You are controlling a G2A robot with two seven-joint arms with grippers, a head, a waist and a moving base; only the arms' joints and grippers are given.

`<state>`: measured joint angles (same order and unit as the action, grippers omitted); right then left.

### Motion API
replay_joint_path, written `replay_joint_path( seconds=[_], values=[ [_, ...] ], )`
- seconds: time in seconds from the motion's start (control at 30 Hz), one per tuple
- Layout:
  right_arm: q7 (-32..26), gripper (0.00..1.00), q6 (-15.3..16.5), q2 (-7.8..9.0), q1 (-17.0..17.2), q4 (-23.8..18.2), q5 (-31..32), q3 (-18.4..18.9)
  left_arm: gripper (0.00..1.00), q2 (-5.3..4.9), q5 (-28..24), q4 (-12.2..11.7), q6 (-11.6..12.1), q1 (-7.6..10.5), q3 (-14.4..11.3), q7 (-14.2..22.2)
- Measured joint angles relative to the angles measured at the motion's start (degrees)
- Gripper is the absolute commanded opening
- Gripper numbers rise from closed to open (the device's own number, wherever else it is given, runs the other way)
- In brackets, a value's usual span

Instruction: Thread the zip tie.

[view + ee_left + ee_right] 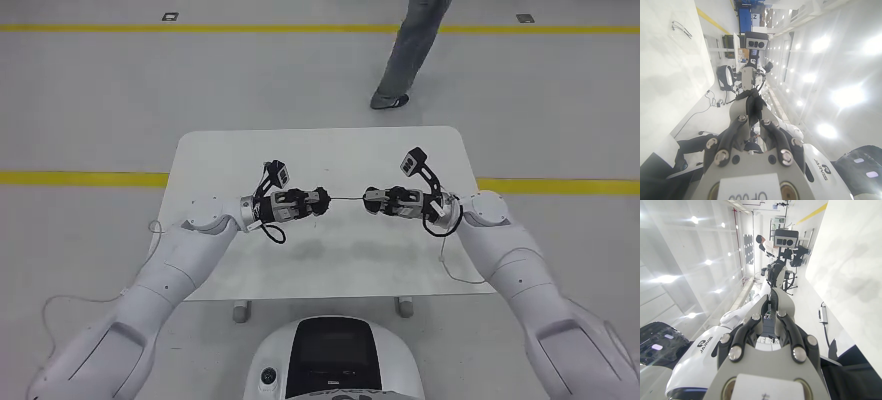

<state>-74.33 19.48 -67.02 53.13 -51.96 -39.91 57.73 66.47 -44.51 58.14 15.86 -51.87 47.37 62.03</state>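
Black zip tie (345, 199) runs as a thin line between the two grippers, held above the white bench (220, 160). From the top view I read the span: left gripper (322, 201) and right gripper (368, 199) face each other tip to tip, near but apart. The wrist views supply the grip detail. Left fingers (737, 109) are closed on one end of the tie. Right fingers (785, 302) are closed on the ribbed strap at the other end.
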Motion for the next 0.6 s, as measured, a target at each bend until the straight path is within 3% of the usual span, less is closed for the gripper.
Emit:
replay_joint_path(
  seconds=[0.07,0.3,0.33,0.37,0.4,0.6],
  values=[
    [-0.1,0.0,0.0,-0.1,-0.1,0.2,0.1,0.1,0.0,0.0,0.0,0.0,0.0,0.0,0.0,0.0],
    [-0.2,0.0,0.0,-0.35,-0.1,0.4,0.6,0.5,0.0,0.0,0.0,0.0,0.0,0.0,0.0,0.0],
    [-0.2,0.0,0.0,-0.37,0.0,0.4,0.7,0.6,0.16,0.0,0.0,0.0,0.0,0.0,0.0,0.0],
    [-0.2,0.0,0.0,-0.39,0.0,0.4,0.8,0.7,0.53,0.0,0.0,0.0,0.0,0.0,0.0,0.0],
    [-0.3,0.0,0.0,-0.41,0.0,0.4,0.8,0.8,1.0,0.0,0.0,0.0,0.0,0.0,0.0,0.0],
    [-0.6,0.0,0.0,-0.51,0.2,0.3,1.2,1.3,1.0,0.0,0.0,0.0,0.0,0.0,0.0,0.0]
  ],
)
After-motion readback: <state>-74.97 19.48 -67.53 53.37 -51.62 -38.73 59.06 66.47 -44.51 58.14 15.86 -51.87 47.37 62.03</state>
